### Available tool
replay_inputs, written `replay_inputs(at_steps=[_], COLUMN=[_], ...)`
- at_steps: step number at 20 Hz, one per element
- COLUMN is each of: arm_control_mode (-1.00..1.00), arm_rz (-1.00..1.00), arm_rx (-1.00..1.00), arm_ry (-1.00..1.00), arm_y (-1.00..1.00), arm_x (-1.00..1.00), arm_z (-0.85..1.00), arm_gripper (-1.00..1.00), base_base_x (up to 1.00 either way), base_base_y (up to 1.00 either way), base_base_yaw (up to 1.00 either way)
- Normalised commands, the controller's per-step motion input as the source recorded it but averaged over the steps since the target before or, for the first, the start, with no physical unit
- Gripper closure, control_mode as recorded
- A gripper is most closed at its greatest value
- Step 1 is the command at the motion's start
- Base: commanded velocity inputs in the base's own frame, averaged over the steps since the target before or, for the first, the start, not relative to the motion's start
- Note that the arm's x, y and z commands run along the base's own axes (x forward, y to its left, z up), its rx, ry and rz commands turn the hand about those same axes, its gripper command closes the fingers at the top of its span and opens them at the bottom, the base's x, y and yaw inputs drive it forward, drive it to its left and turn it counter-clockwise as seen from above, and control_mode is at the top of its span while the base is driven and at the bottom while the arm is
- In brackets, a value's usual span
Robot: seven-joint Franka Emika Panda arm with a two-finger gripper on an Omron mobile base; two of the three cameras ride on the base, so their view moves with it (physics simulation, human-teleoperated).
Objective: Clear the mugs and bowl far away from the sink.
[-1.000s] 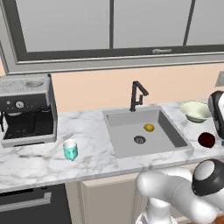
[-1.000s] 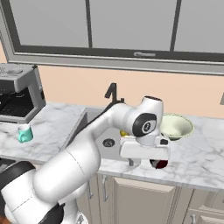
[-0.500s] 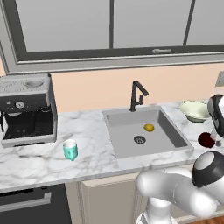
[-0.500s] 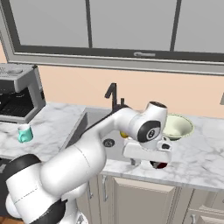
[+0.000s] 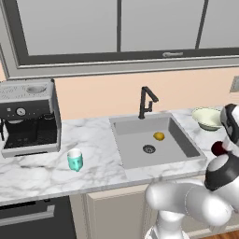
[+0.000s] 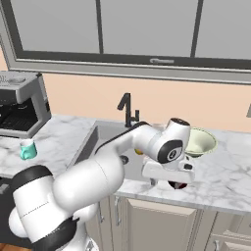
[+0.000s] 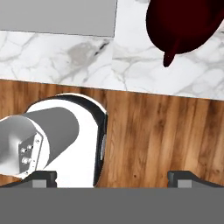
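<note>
Tool open in front of the maroon mug, right of the sink.

The tool [image 7: 112, 175] stands with its jaws wide and holds nothing; the maroon mug [image 7: 186, 24] sits on the worktop [image 5: 37, 175] near its front edge, just right of the sink [image 5: 154, 140]. The sink holds a small yellow item [image 5: 159, 136] near the drain. The bowl [image 5: 206, 117] rests behind the maroon mug, its inside empty. The teal mug [image 5: 74, 159] stands well left of the sink, before the coffee machine [image 5: 29, 116].
</note>
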Motion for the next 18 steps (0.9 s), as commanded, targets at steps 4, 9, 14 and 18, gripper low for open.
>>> replay_inputs(at_steps=[4, 9, 14, 18], arm_control_mode=[-1.0, -1.0, -1.0, -1.0], arm_rz=[-0.03, -0.06, -0.03, 0.0], arm_rx=[0.0, 0.0, 0.0, 0.0], arm_ry=[0.0, 0.01, 0.0, 0.0], arm_y=[-0.03, 0.0, -0.01, -0.21], arm_x=[0.19, 0.32, 0.3, 0.06], arm_z=[-0.01, -0.03, -0.15, -0.2], arm_gripper=[-1.0, -1.0, -1.0, -1.0], base_base_x=[0.0, 0.0, 0.0, 0.0], base_base_y=[0.0, 0.0, 0.0, 0.0], base_base_yaw=[0.0, 0.0, 0.0, 0.0])
